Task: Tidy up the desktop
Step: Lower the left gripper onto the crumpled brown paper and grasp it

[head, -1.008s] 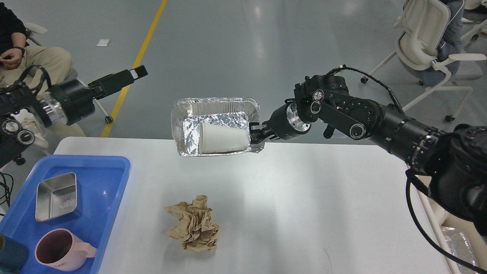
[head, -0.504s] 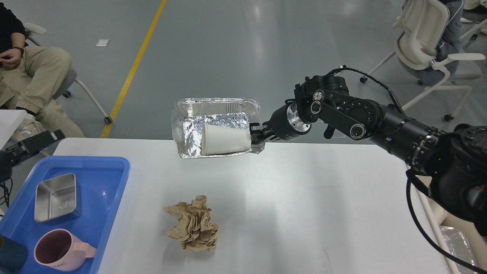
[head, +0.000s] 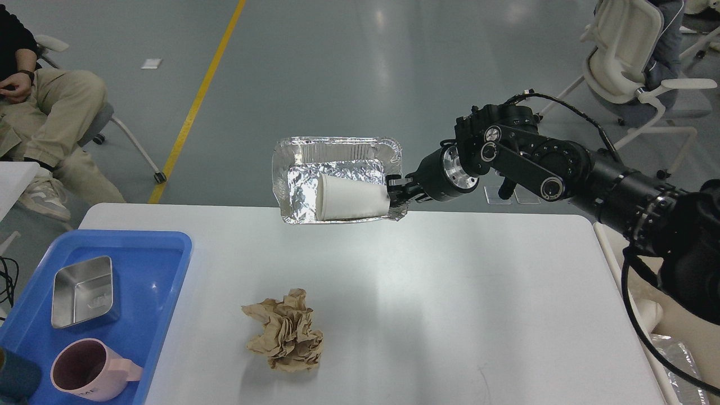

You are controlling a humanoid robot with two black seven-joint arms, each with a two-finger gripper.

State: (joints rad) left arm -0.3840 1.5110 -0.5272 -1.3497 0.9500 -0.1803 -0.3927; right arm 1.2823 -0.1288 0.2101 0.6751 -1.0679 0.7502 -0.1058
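Desktop surface (head: pixel 450 292) lies below at 6 o'clock of the right gripper (head: pixel 395 194), whose fingers pinch the 3 o'clock rim of a foil tray (head: pixel 298 185) holding a toppled paper cup (head: pixel 351 198), with crumpled paper (head: pixel 287 331) left behind.

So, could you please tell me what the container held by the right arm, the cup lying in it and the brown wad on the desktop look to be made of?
The container looks like thin aluminium foil: shiny, crinkled, with ribbed walls. The cup seems paper or thin plastic: matte white and smooth. The wad looks like crumpled brown paper: dull, with sharp creases.
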